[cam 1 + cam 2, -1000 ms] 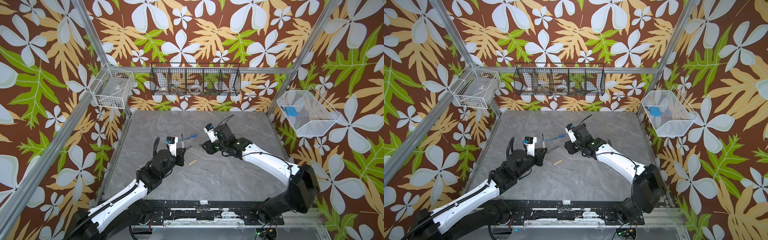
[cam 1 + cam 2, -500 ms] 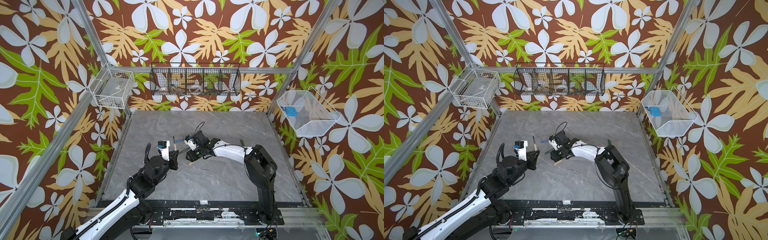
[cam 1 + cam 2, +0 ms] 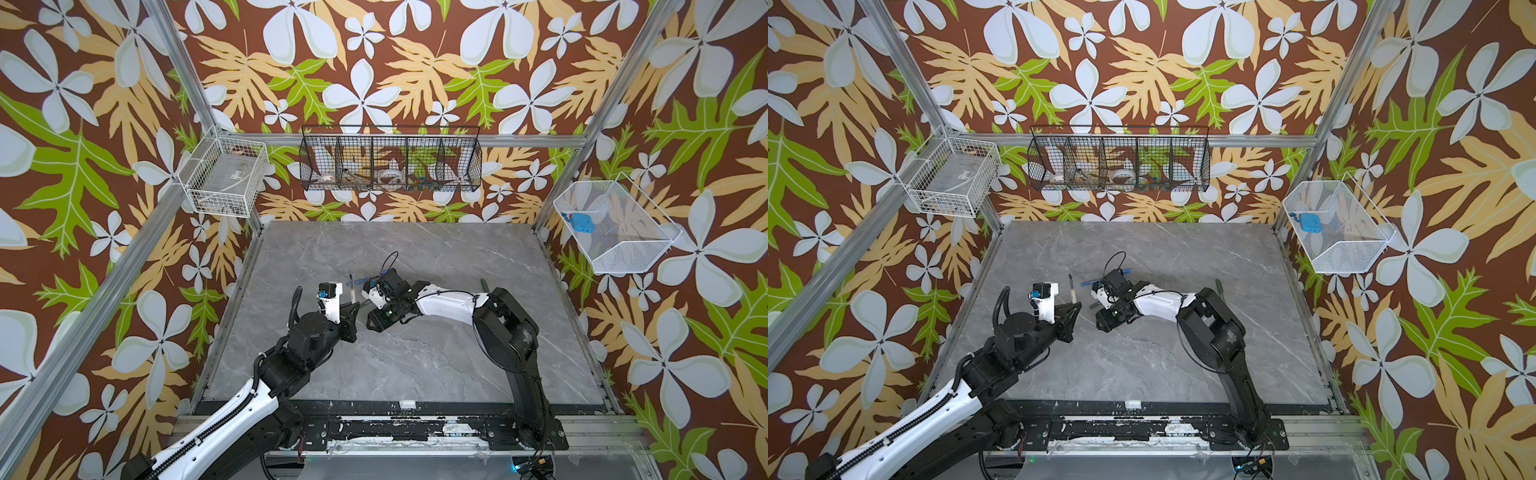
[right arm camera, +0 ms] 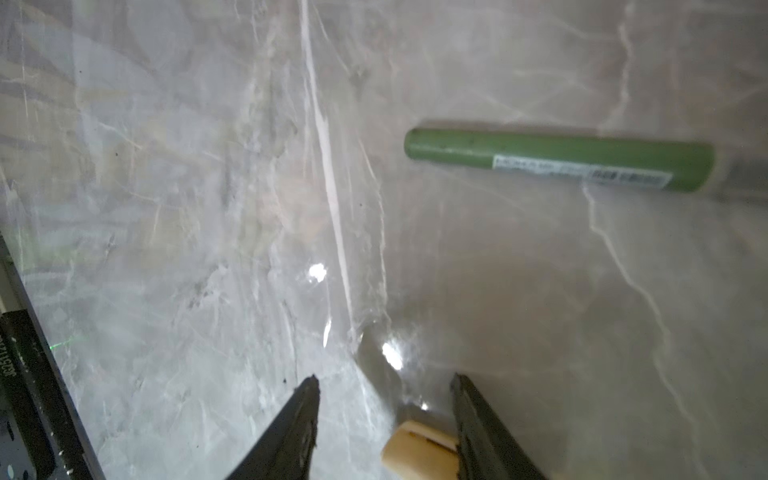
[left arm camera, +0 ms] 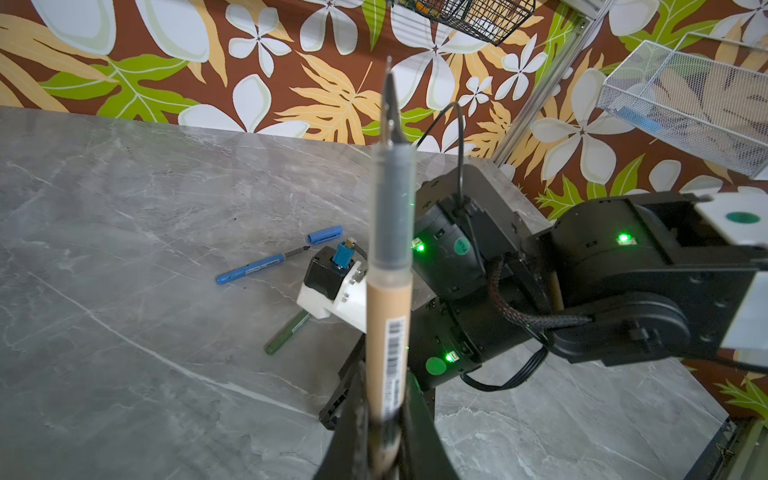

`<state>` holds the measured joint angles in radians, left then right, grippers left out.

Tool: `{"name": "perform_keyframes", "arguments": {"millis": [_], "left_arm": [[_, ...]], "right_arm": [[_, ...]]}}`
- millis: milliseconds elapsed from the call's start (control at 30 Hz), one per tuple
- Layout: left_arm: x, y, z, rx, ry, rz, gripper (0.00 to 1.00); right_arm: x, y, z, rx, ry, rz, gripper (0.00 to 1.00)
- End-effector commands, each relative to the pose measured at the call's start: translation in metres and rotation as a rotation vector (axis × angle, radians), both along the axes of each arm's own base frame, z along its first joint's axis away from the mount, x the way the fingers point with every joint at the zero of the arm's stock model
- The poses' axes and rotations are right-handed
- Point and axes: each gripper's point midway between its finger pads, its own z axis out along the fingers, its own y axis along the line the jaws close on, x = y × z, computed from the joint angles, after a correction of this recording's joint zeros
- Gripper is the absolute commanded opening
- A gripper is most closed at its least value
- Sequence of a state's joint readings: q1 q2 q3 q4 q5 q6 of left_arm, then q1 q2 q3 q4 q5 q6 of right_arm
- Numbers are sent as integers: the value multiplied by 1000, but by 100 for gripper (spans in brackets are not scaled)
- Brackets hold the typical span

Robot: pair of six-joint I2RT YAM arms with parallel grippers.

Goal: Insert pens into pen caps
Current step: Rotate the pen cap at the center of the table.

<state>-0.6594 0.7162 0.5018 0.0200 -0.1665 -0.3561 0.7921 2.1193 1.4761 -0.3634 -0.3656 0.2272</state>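
L grip: shut tight on tan pen, clamped at its lower end.
Tan pen: upright, dark tip up, off the table; much higher than R grip, not touching it.
R grip: fingers abt half apart, low over table, nothing clamped.
Tan cap: on table betw R grip's fingers, up against one finger, other finger clear of it.
Green pen: flat on table, near R grip, ahead of its fingertips, lying crosswise to them.
Blue pen: flat on table, near R grip on its back-wall side; uncapped, tip bare.
Blue cap: on table just off blue pen's tip, small gap betw them; same side of R grip.
2nd green pen: on table, well apart from R grip, by R arm's elbow; capped or not, can't tell.
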Motion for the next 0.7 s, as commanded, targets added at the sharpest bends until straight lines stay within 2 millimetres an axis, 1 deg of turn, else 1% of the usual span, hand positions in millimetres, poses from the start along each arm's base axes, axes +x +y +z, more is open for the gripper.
{"name": "perform_keyframes", "arguments": {"millis": [0, 133, 233, 400, 467, 533, 600, 667], "left_arm": [[2, -3, 6, 0, -27, -9, 0], [3, -5, 4, 8, -17, -17, 0], [4, -6, 5, 4, -21, -19, 0], [5, -6, 4, 15, -20, -21, 0], [5, -7, 4, 15, -19, -22, 0], [5, -7, 5, 14, -21, -22, 0], [4, -6, 5, 14, -22, -21, 0], [3, -5, 7, 12, -26, -21, 0]], "right_arm": [[-13, -10, -6, -42, 41, 27, 53], [-25, -22, -5, -76, 64, 51, 53], [-32, -31, 3, -90, 48, 71, 53], [-40, -33, 16, -76, 59, 106, 53], [-39, -33, 19, -76, 54, 100, 53], [-33, -33, 21, -85, 32, 80, 52], [-25, -36, 20, -126, 1, 58, 52], [-23, -37, 18, -154, -7, 75, 52]]}}
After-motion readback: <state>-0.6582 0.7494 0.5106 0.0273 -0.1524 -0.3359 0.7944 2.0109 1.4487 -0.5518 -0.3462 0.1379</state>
